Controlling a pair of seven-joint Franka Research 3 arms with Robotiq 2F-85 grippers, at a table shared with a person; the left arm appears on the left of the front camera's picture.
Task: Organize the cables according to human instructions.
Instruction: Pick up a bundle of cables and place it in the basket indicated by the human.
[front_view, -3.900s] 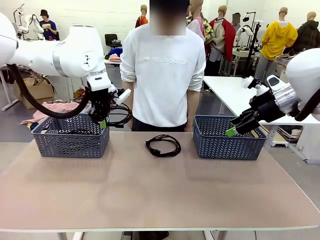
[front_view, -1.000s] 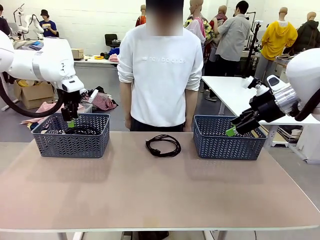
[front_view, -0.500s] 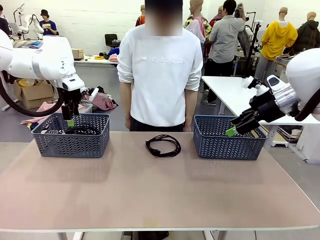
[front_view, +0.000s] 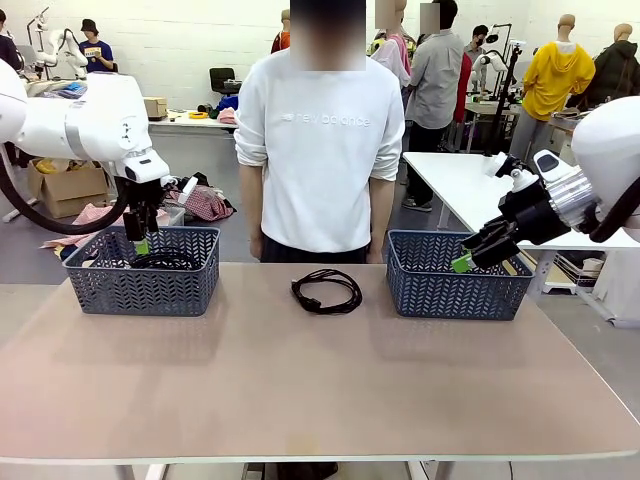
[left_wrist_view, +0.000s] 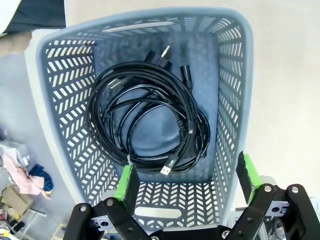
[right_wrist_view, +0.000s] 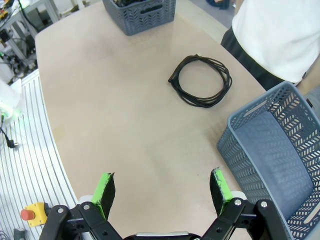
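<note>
Left fingers (left_wrist_view: 126, 184) hang spread over a basket (left_wrist_view: 234, 90) of coiled cables (left_wrist_view: 145, 125), right fingers (right_wrist_view: 106, 192) spread near another basket (right_wrist_view: 260, 127), one cable (front_view: 326, 291) lying on the surface (front_view: 300, 390) between, probably awaiting instruction.

One piece of print can be read: the words "new balance", in small, pale grey lower-case letters across the chest of the white sweatshirt (front_view: 300, 175) worn by the person (front_view: 322, 215) at the far side, seen in the front view.
</note>
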